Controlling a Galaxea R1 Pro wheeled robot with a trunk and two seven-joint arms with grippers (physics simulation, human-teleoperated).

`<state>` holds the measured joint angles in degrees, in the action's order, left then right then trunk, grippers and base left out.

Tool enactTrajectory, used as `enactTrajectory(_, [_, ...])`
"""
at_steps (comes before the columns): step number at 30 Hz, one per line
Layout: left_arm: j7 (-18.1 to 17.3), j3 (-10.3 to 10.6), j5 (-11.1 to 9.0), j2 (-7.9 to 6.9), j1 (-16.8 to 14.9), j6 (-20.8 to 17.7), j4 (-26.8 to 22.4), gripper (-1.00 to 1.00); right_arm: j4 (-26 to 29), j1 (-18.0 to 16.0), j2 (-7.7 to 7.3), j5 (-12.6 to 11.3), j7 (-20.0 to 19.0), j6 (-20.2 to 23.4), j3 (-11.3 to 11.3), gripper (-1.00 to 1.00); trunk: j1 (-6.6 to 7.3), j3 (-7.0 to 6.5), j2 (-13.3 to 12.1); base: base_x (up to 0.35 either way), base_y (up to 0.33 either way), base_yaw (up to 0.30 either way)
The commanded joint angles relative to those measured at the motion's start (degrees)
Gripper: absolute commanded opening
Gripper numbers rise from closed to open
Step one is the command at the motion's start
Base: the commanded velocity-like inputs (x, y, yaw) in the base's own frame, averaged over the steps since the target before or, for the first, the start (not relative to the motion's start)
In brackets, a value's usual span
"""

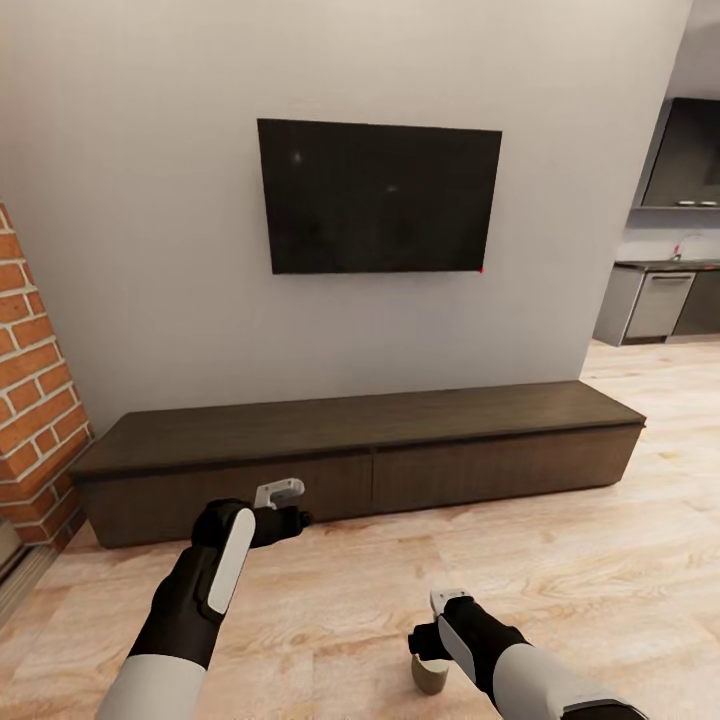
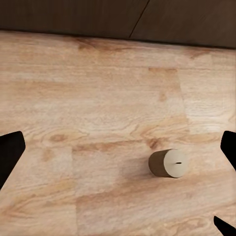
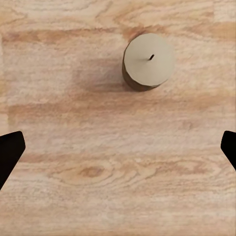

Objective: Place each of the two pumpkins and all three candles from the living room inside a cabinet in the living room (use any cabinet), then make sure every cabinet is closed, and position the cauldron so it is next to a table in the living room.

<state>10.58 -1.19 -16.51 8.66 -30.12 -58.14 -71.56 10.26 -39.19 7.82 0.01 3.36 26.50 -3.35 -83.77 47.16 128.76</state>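
Note:
The cabinet runs along the wall under the TV, both drawer fronts flush and shut. A grey-brown candle stands upright on the wood floor at the bottom of the head view, partly hidden by my right gripper, which hovers open just above it. In the right wrist view the candle sits ahead of the spread fingertips, untouched. My left gripper hangs open and empty, low in front of the left drawer. A candle shows on the floor in the left wrist view, with the cabinet beyond it.
A brick fireplace column stands at the cabinet's left end. A black TV hangs on the wall above the cabinet. A kitchen with a dishwasher opens at the far right. Wood floor stretches in front of the cabinet.

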Motion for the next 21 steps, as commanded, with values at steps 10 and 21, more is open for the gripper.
enactTrajectory(10, [0.4, -0.5, -0.7, -0.33, -0.5, -0.1, 7.1, 1.0, 0.1, 0.0, 0.0, 0.0, 0.2, 0.4, -0.4, 1.0, -0.87, 0.78, 1.6, 0.0, 0.0, 0.0])
enactTrajectory(21, [0.5, -0.4, -0.8, -0.52, -5.4, 0.3, 11.7, 1.0, 0.2, 0.0, -0.16, -0.2, 0.2, 0.4, -0.2, 1.0, -0.87, 0.78, 1.6, 0.0, 0.0, 0.0])
